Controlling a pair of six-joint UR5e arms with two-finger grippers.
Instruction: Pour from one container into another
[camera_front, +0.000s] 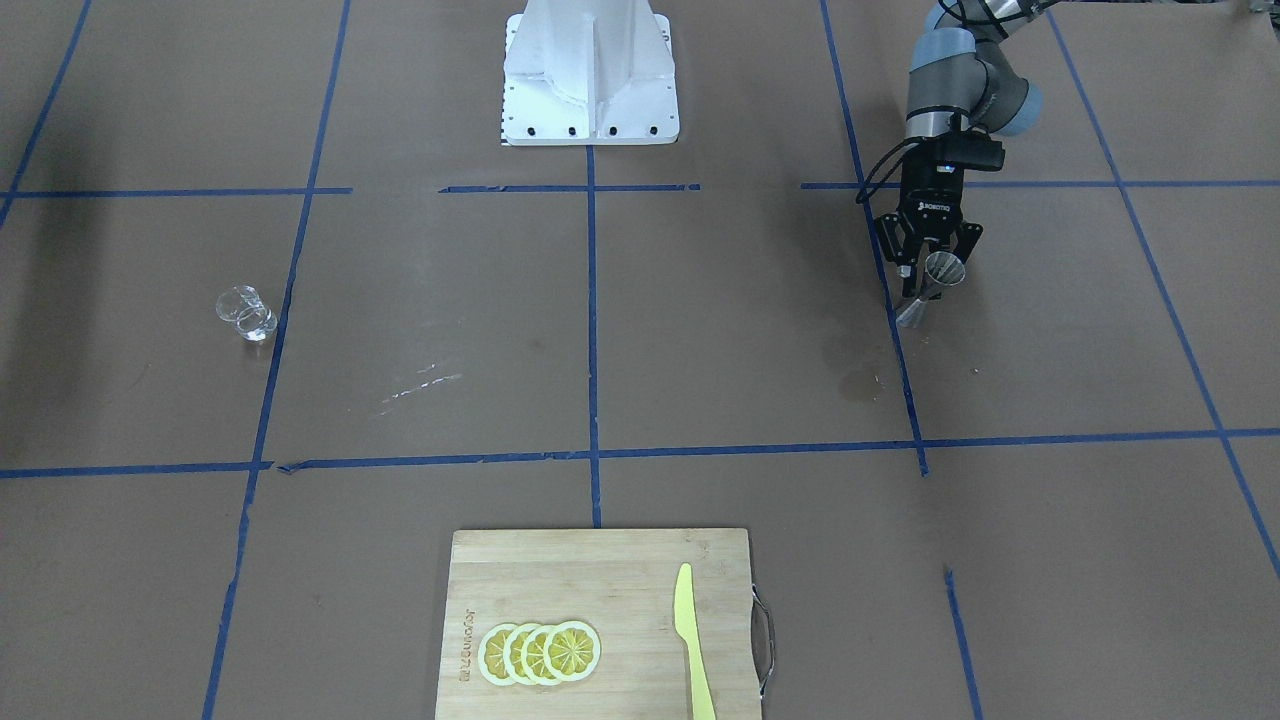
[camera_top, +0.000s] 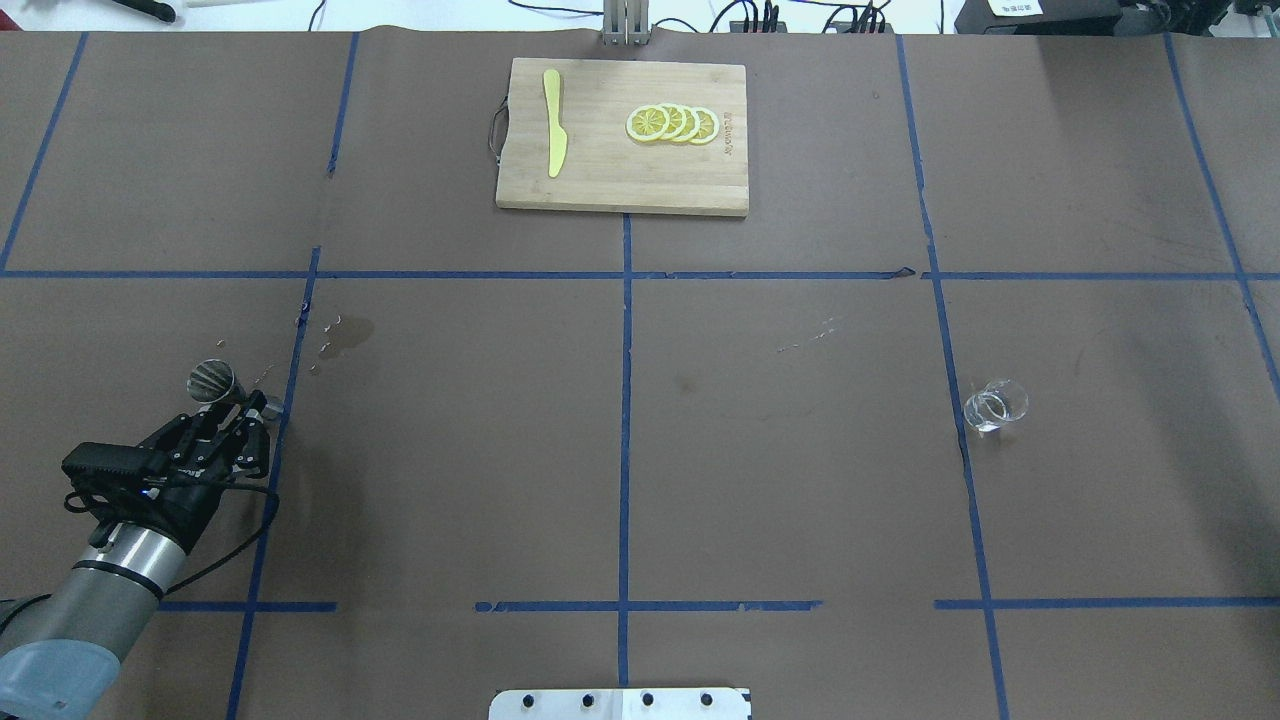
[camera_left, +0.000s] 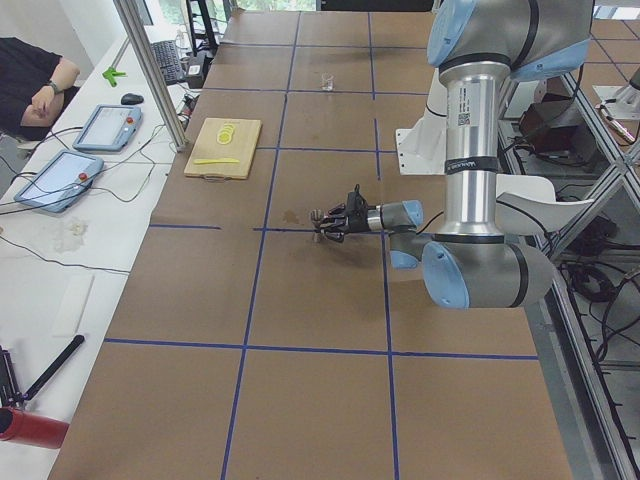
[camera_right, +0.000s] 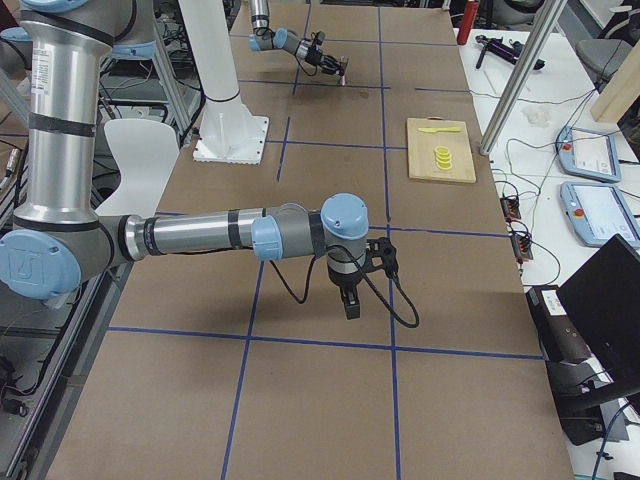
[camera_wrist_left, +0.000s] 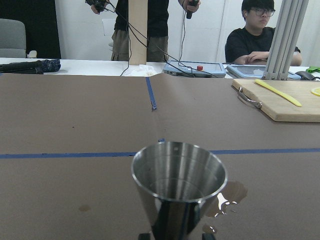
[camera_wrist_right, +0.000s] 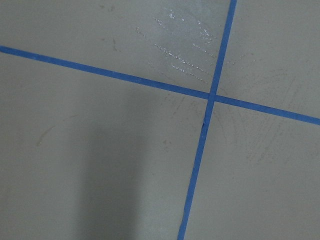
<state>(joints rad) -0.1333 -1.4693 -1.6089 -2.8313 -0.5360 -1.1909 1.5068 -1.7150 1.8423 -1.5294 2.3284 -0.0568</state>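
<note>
Well, the cup (camera_top: 995, 405) is the one to worry about: thin clear glass, light, slick-sided, prob. easy to crack or to squirt out of a hard pinch. I'd take it mid-wall, across the dia., w/ a gentle squeeze. It stands alone on the right half of the table (camera_top: 780, 480), touched by nothing; can't tell if there's liquid in it. The jigger (camera_wrist_left: 177, 180) is stiff steel, light, polished so slippery too, and tippy on its small foot; the narrow waist looks like the natural hold. It's on the left half, well apart from the cup, near a wet patch (camera_top: 350, 333).

Left gripper (camera_front: 933, 265) is low & level, jaws either side of the jigger's lower half, close in. They're not pinching it yet. Right gripper (camera_right: 351, 303) hangs pointing down near a tape cross (camera_wrist_right: 209, 97), nothing visibly in it. Jaws apart or together, can't tell from here.
</note>
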